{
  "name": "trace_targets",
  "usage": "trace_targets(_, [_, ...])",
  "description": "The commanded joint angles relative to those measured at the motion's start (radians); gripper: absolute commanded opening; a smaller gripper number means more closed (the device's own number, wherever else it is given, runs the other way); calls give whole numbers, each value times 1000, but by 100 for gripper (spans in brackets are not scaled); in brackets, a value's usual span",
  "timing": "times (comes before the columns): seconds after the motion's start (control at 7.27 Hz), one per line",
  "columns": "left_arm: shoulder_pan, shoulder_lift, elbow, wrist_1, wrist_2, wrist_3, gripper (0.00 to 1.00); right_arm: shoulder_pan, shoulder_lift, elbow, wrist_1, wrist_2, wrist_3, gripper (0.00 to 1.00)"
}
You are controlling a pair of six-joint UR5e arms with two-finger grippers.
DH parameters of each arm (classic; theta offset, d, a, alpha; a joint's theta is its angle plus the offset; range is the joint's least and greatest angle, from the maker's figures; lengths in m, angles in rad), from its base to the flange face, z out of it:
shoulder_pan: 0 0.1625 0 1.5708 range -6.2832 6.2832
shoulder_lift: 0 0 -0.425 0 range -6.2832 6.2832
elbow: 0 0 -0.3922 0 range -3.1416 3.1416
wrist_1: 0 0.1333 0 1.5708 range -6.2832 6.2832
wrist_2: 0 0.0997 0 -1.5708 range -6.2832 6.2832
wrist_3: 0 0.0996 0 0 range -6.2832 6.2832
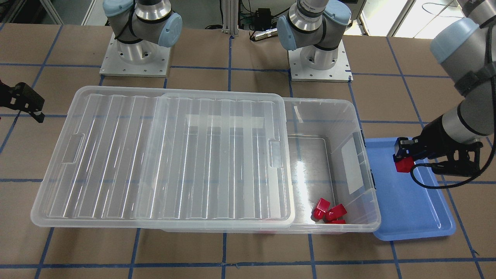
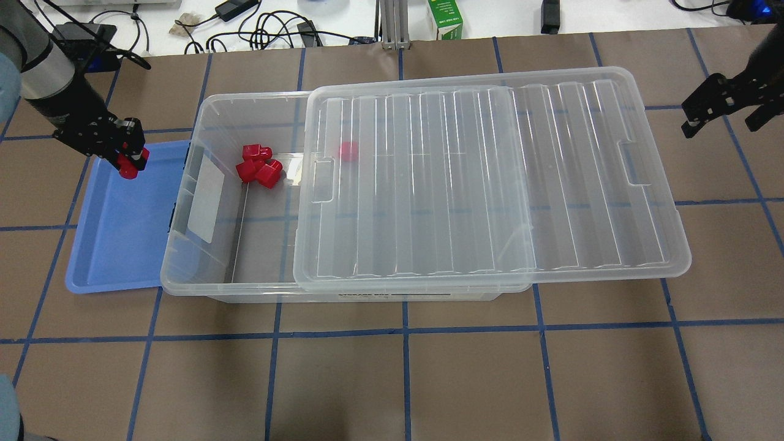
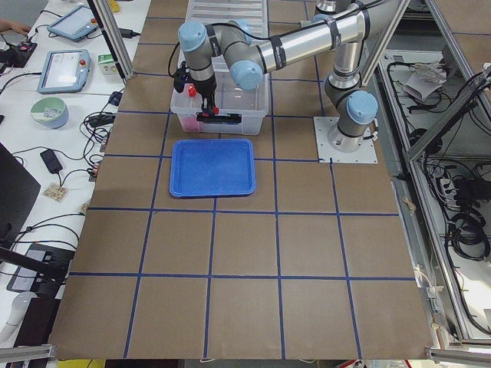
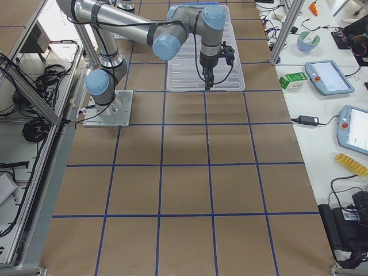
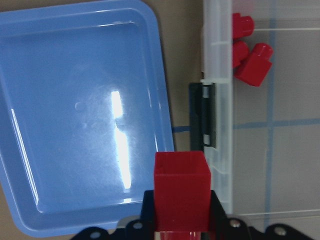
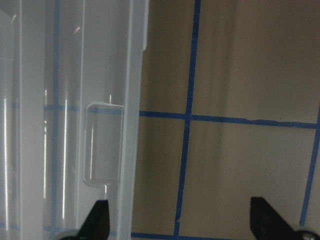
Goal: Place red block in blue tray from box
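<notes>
Clamping a glossy, seemingly cubic red block (image 5: 181,184), left gripper (image 1: 403,162) overhangs blue tray (image 5: 70,85).

We're looking down the length of the brown paper-covered tabletop (image 3: 245,253), with blue tape lines gridding it. The near arm, the silver left arm with pale blue joints (image 3: 299,42), stretches from its square metal base plate (image 3: 345,139) at the right over to the left, wrist pointing down. The left claw (image 3: 192,88) shows against the near end of the large clear plastic box (image 3: 230,107). There's a small glossy red plastic block (image 3: 191,91) at its tip, too tiny here to judge the grip. Faint red glows through the box's near wall, low on the left. Just this side of the box lies the shallow blue plastic tray (image 3: 213,166), flat on the tabletop. Off to the left, a white side bench (image 3: 31,146) carries two grey handheld screens (image 3: 65,70) and tangled cables.
</notes>
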Motion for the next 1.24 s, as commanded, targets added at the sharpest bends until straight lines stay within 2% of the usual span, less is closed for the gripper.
trace_targets(0.0, [82, -97, -81, 191, 6, 66, 0, -42, 0, 146, -141, -68, -81, 100])
trace_targets(0.14, [112, -141, -135, 319, 5, 86, 0, -42, 6, 167, -174, -96, -75, 99])
trace_targets(0.28, [144, -158, -176, 395, 2, 115, 0, -42, 18, 183, -182, -100, -75, 99])
trace_targets(0.55, [149, -168, -186, 399, -6, 102, 0, -29, 21, 185, -180, -81, -47, 99])
trace_targets(0.69, [149, -172, -181, 402, -8, 102, 55, -23, 20, 188, -180, -10, -48, 100])
trace_targets(0.83, [150, -160, -165, 362, -27, 94, 93, -3, 21, 202, -194, -2, -41, 100])
trace_targets(0.96, [120, -128, -142, 274, -46, 38, 100, 30, 21, 222, -226, -1, -6, 100])
trace_targets(1.1, [70, -97, -87, 185, -44, 25, 100, 76, 21, 240, -261, 0, 60, 100])
